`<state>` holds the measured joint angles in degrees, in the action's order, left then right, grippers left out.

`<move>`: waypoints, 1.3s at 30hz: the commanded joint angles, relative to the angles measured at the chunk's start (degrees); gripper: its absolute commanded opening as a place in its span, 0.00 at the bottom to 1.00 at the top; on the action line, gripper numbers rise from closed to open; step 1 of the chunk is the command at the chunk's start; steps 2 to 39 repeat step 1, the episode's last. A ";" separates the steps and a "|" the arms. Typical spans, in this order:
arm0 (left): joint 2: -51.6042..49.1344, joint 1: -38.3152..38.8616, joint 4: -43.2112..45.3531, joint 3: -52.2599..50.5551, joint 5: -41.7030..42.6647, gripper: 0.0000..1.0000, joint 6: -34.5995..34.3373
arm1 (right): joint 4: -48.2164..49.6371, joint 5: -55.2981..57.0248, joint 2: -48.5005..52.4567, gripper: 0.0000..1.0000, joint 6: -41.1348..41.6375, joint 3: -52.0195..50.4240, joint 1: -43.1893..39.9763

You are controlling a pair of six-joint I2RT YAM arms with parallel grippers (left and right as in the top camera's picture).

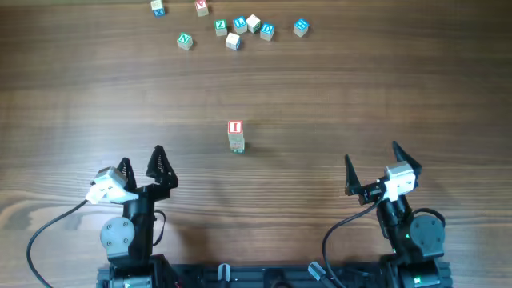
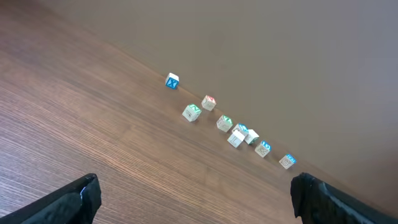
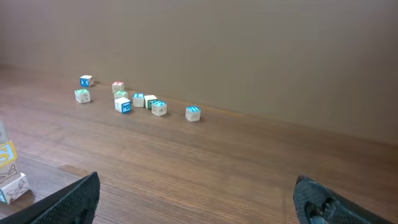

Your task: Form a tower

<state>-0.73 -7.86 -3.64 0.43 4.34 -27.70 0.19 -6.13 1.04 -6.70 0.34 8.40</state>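
The tower (image 1: pixel 234 136) stands mid-table as a narrow column of pale letter cubes, with a red letter on its top face. Its lower cubes also show at the left edge of the right wrist view, tower (image 3: pixel 10 174). The left wrist view does not show it. My left gripper (image 1: pixel 142 162) is open near the front left, well short of the tower, with nothing between its fingers (image 2: pixel 84 196). My right gripper (image 1: pixel 371 156) is open at the front right, also empty and apart from the tower. Only bare wood lies between its fingertips (image 3: pixel 81 196).
Several loose letter cubes lie scattered along the far edge: a green one (image 1: pixel 185 40), a blue one (image 1: pixel 301 27), a red one (image 1: pixel 202 6) and a cluster (image 1: pixel 240 28). The same cluster (image 2: pixel 239 134) lies along the table's far edge (image 2: pixel 311 168).
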 commanded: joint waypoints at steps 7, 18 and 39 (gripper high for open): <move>0.46 0.35 -0.48 -0.11 -0.33 1.00 0.50 | 0.07 0.98 -0.83 1.00 0.72 -0.04 -0.35; 0.46 0.35 -0.48 -0.11 -0.33 1.00 0.50 | 0.07 0.98 -0.83 1.00 0.72 -0.04 -0.35; 0.46 0.35 -0.48 -0.11 -0.33 1.00 0.50 | 0.07 0.98 -0.83 1.00 0.72 -0.04 -0.35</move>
